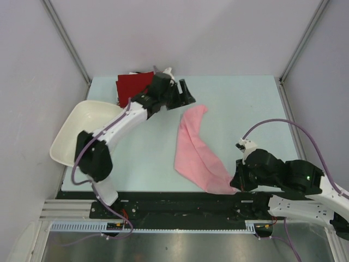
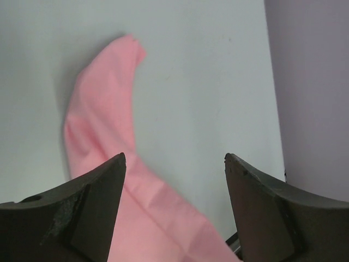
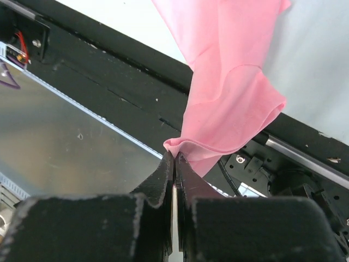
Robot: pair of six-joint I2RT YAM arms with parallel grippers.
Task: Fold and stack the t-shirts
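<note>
The light pink t-shirt (image 1: 195, 150) lies bunched in a long diagonal strip across the middle of the table. My right gripper (image 1: 235, 183) is shut on its near corner (image 3: 218, 103) and holds it over the table's front edge. My left gripper (image 1: 184, 91) is open and empty, held above the table beside the shirt's far tip; the pink shirt (image 2: 103, 136) shows below its spread jaws. A folded dark red t-shirt (image 1: 131, 85) lies at the far left corner, partly hidden by the left arm. The white and black shirts show only as slivers behind the red one.
A white plastic tub (image 1: 73, 134) sits tilted at the table's left edge. A black rail (image 1: 180, 203) runs along the front edge. Grey walls (image 1: 322, 65) close in the table on the left, right and back.
</note>
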